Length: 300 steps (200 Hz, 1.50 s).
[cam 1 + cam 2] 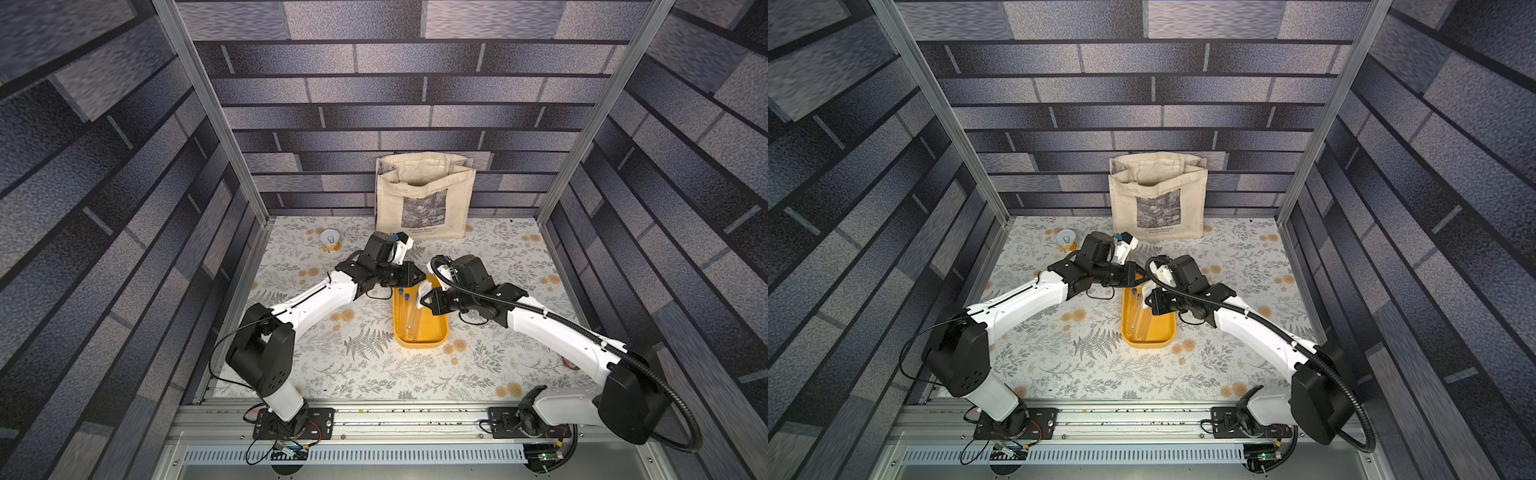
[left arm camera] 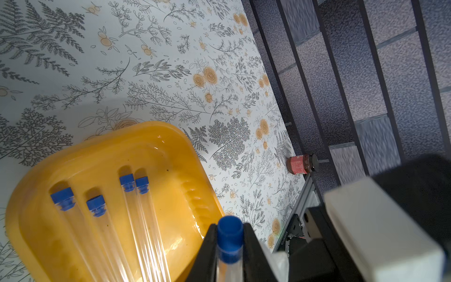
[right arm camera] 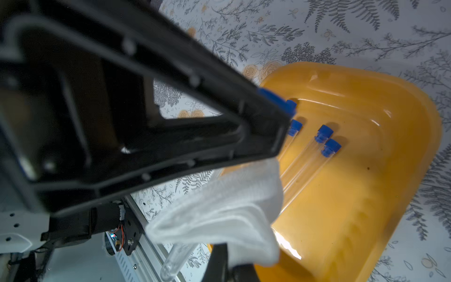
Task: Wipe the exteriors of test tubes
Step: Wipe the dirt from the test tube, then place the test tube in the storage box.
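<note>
1. The left gripper (image 2: 230, 230) is pinched narrow on the blue-capped end of one tube (image 2: 229, 267), raised over the tray (image 1: 434, 330) at frame centre in both top views.
2. The right gripper (image 1: 427, 300) is clamped on the cloth (image 3: 219, 207), which wraps that tube's shaft. The rounded tip pokes out past the cloth.
3. Four more tubes (image 2: 136, 219) lie side by side in the tray.
4. Step in hand, as I judge it: wiping the raised tube. The next move calls for sliding the cloth along the glass while the left grip stays firm and the cap stays on.
</note>
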Available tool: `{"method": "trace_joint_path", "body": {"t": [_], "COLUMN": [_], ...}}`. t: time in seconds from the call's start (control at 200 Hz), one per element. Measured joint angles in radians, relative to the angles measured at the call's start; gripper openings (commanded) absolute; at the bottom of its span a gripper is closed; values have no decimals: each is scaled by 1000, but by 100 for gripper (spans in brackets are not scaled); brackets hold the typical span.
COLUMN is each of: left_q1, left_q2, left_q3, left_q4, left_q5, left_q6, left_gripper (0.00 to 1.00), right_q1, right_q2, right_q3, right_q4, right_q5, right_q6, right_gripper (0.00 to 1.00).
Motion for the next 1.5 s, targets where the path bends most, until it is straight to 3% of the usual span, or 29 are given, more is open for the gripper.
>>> {"method": "trace_joint_path", "body": {"t": [0.376, 0.711, 0.846, 0.982, 1.097, 1.252, 1.503], "left_q1": [0, 0, 0, 0, 0, 0, -21], "left_q2": [3, 3, 6, 34, 83, 168, 298], "left_q3": [0, 0, 0, 1, 3, 25, 115], "left_q4": [11, 11, 11, 9, 10, 8, 11], "left_q5": [19, 20, 20, 18, 17, 3, -12], "left_q6": [-11, -11, -11, -11, -26, -60, -123], "left_gripper": [19, 19, 20, 20, 21, 20, 22], "right_q1": [163, 291, 311, 277, 172, 33, 2], "right_q2": [-56, -60, -105, -196, -248, -260, -320], "right_q3": [-66, -97, -125, -129, -128, -129, -132], "right_q4": [-1, -21, -80, -165, -227, -291, -328], "right_q5": [171, 267, 378, 561, 668, 723, 735], "right_q6": [-179, -258, -272, -245, -203, -151, -120], "right_gripper": [0, 0, 0, 0, 0, 0, 0]}}
